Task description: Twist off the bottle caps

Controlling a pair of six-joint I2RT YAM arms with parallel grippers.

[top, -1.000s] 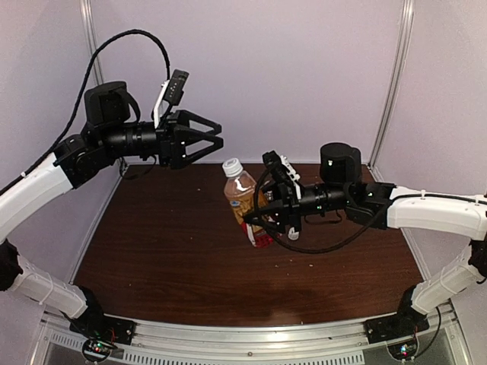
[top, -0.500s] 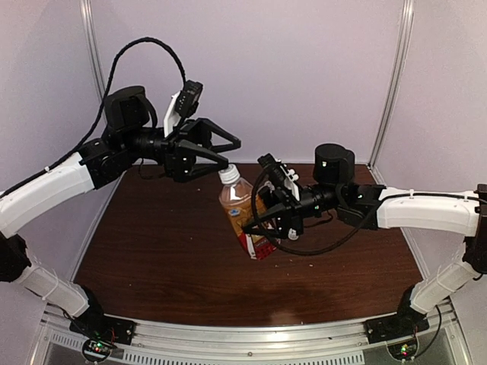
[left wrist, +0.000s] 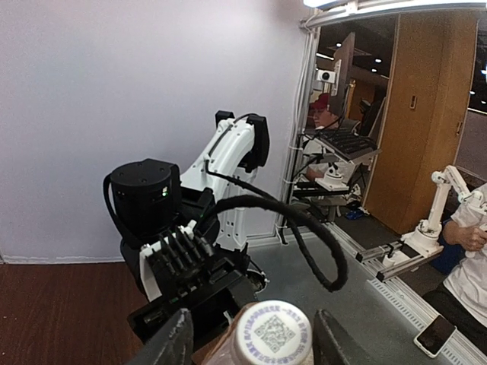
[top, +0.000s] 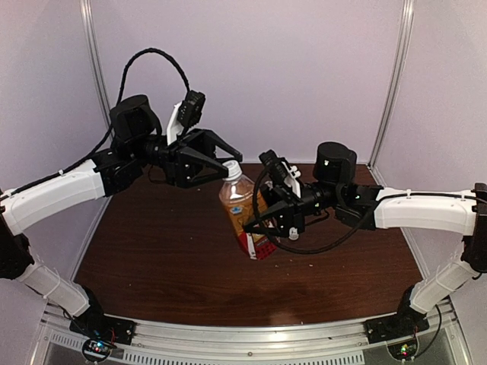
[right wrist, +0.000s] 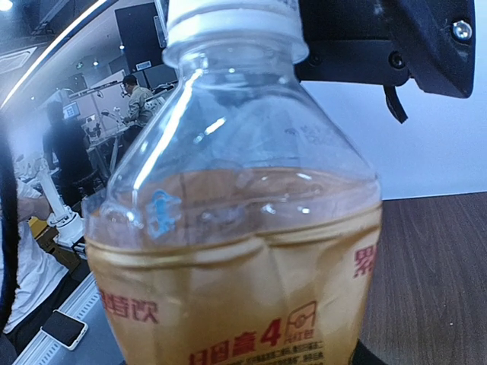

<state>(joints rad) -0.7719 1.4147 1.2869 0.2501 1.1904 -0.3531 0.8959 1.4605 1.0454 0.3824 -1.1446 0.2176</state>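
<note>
The amber-brown bottle [top: 242,207] with a red and white label is held tilted above the brown table, its white cap [top: 232,169] pointing up and left. My right gripper [top: 264,222] is shut on the bottle's lower body. The bottle fills the right wrist view [right wrist: 243,251], with its cap at the top [right wrist: 232,23]. My left gripper [top: 228,161] is open, its jaws on either side of the cap with a gap on each side. In the left wrist view the cap [left wrist: 272,334] shows a QR code between the fingers [left wrist: 173,344].
The brown table [top: 152,251] is ringed by pale walls and metal posts [top: 396,84]. My left arm's black cable [top: 156,61] loops above it. The right arm's cable [top: 319,242] hangs below the gripper.
My left gripper has swung right and down from the upper left until its open jaws flank the cap. The right gripper has kept the bottle in about the same place, still tilted.
</note>
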